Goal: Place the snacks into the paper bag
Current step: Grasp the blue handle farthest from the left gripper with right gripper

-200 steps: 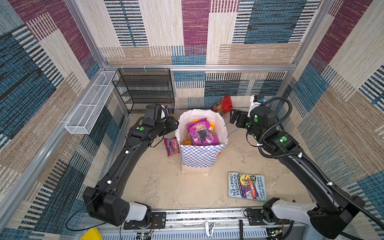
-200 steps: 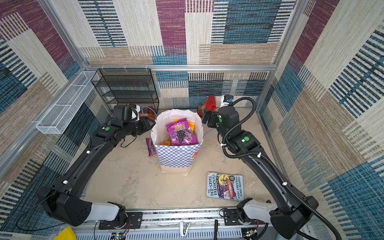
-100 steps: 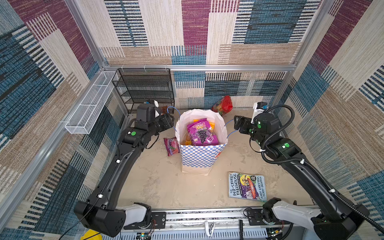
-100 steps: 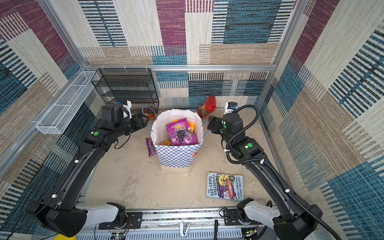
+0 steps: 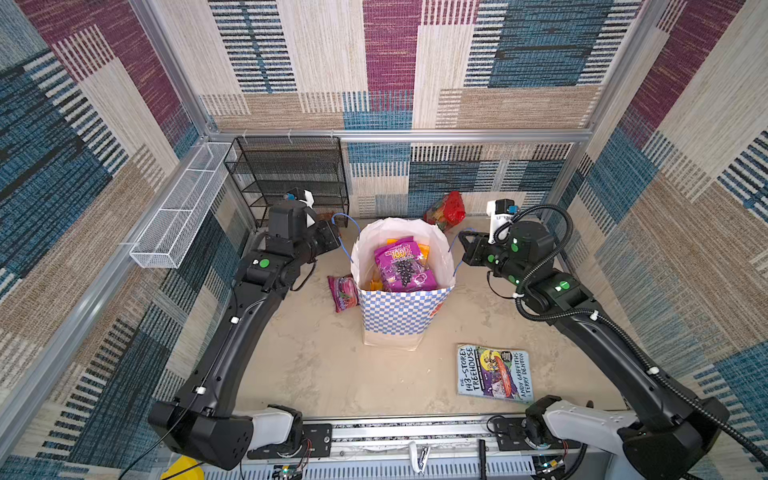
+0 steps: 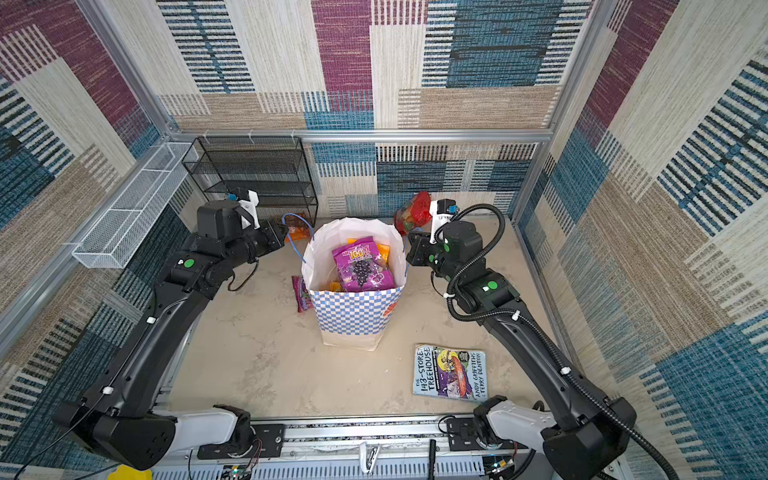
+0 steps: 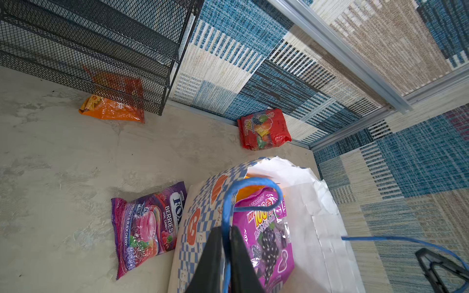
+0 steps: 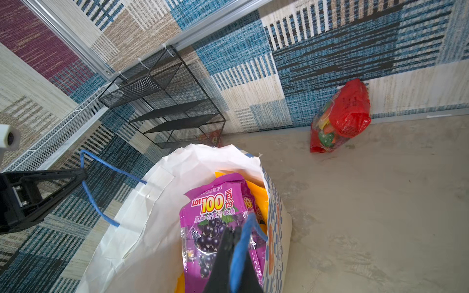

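— Snacks half packed on our bench (image 5: 316, 365): where do we stand?

— We see the paper bag (image 5: 399, 318) upright at mid-bench, blue-and-white checks outside, white inside, its paper rim ragged. The purple grape packet (image 5: 402, 268) stands inside, nearly up to the rim, with yellow-orange mango packets (image 5: 423, 249) behind it.

— And the tools?

— Left tool (image 7: 224, 229) is pinched shut on the left handle (image 7: 253, 180), and right tool (image 8: 233, 232) is pinched shut on the right handle (image 8: 247, 220). Both blue cords run outward from the mouth, which gapes wide.

— What could go wrong?

— 3 packets lie outside. The Fox's packet (image 7: 149, 223) is just beside the bag, the orange chips packet (image 7: 111, 111) is half under the black wire rack (image 7: 88, 45), and the red packet (image 7: 264, 129) leans on the back wall. We judge that neither tool can fetch them without dropping its cord, and then the mouth may sag shut. If we pull harder, the thin cords could tear that rim or tip the bag. The tall grape packet could also block newcomers.
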